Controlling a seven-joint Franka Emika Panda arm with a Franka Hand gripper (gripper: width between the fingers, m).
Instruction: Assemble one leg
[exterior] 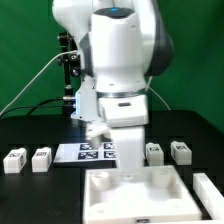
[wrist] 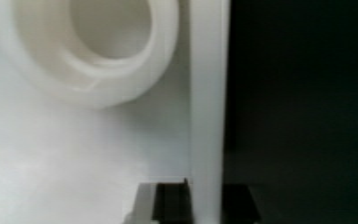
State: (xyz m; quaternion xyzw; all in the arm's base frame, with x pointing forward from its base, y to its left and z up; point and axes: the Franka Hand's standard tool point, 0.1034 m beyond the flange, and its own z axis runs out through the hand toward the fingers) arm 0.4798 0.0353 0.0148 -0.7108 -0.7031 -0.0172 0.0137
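Two white legs with tags lie at the exterior view's left (exterior: 14, 160) (exterior: 41, 158), and two more at its right (exterior: 154, 152) (exterior: 180, 151). None of them is held. The large white panel (exterior: 135, 195) lies in front, showing round corner sockets. My gripper (exterior: 128, 160) reaches down to the panel's far edge. In the wrist view the panel's thin edge (wrist: 206, 100) runs between my two dark fingers (wrist: 172, 205), next to a round socket (wrist: 87, 50). The gripper (wrist: 206, 195) is shut on that edge.
The marker board (exterior: 92, 152) lies flat behind the panel, partly covered by the arm. Another white piece (exterior: 208, 190) sits at the exterior view's right edge. The table is black, and a green backdrop and cables stand behind the arm.
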